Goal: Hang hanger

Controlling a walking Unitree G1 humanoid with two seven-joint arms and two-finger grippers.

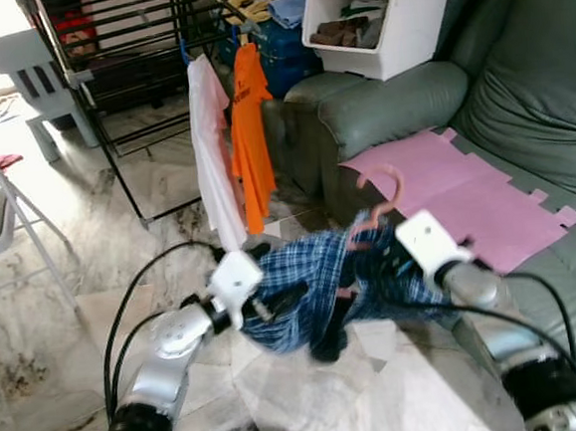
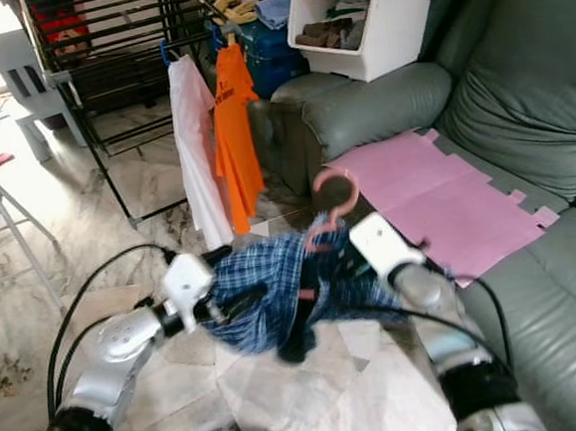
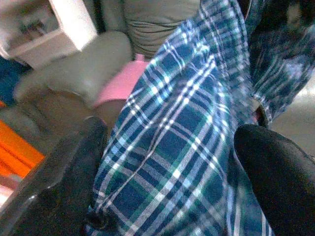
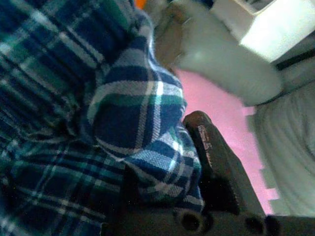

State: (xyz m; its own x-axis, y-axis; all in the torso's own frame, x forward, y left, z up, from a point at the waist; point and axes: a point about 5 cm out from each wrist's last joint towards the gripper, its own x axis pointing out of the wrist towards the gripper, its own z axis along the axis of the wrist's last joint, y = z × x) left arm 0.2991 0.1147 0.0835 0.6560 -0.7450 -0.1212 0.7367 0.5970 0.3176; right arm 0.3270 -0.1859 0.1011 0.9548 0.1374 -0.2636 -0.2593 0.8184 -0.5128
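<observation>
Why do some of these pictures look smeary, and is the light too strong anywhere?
Head views: the plaid shirt and pink hanger are motion-smeared between the left claw and right claw; daylight washes out the upper left corner. Left wrist view: sofa background is blurred, the cloth sharper. Right wrist view: soft throughout, white bin overexposed.

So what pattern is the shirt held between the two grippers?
The shirt is a blue, green and white check, clearest in the left wrist view.

Grey sofa (image 1: 517, 88) with pink mat (image 1: 456, 192) stands on marble floor (image 1: 37, 325).
</observation>
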